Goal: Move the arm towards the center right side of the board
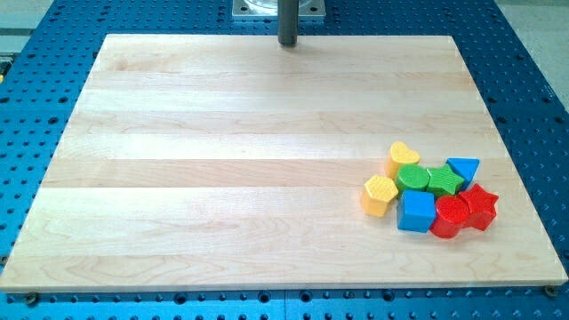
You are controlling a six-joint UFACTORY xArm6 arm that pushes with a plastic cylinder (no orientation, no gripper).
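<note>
My tip (287, 43) stands at the view's top centre, just at the far edge of the wooden board (222, 160). All the blocks lie in one tight cluster at the view's lower right, far from the tip. The cluster holds a yellow heart (403, 156), a yellow hexagon (380, 195), a green cylinder (412, 179), a green star (444, 181), a blue triangle (463, 170), a blue cube (416, 212), a red cylinder (450, 216) and a red star (480, 206).
The board rests on a blue perforated table (36, 107). A grey metal base plate (258, 9) sits behind the tip at the view's top edge.
</note>
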